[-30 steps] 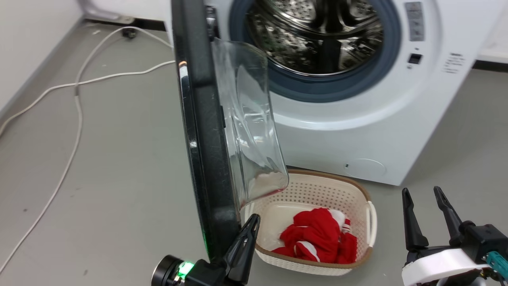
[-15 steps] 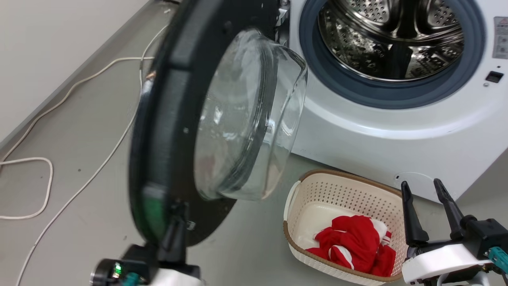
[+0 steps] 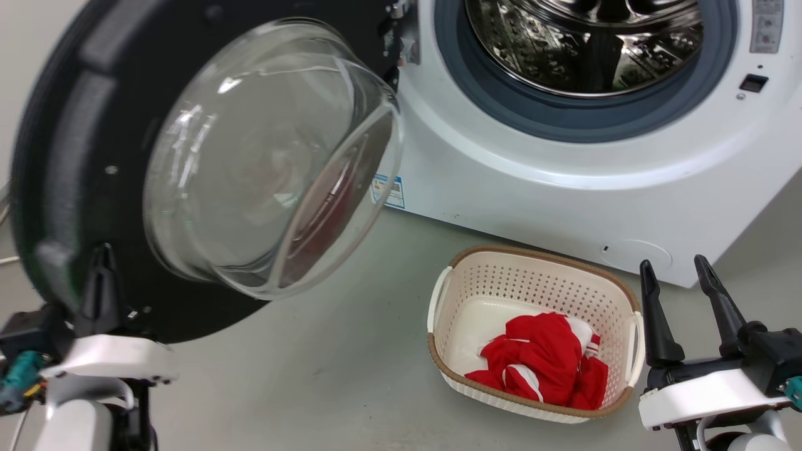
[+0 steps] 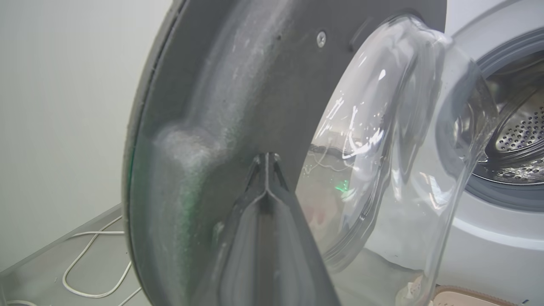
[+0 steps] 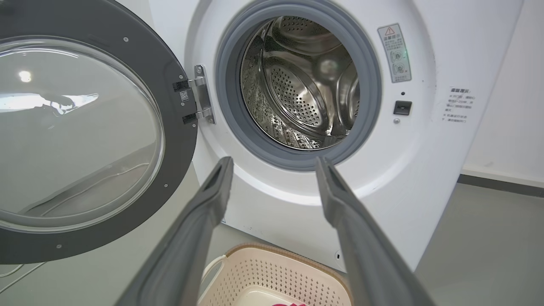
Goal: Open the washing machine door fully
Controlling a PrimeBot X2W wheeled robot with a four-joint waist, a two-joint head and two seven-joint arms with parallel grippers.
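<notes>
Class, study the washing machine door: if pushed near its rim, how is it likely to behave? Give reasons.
The washing machine door will probably swing, not slide, since a metal hinge pins it to the white cabinet. Its thick black frame looks stiff, so it should not flex. The bulging glass window likely makes it heavy, and its glossy surface may be slippery.

Grey floor (image 3: 313, 388) bears a washing machine (image 3: 532, 188), basket (image 3: 621, 294) and white cable (image 4: 91, 243).

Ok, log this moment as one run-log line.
washing machine door wide open | left gripper shut, tip at door's inner face | right gripper open, empty
</notes>
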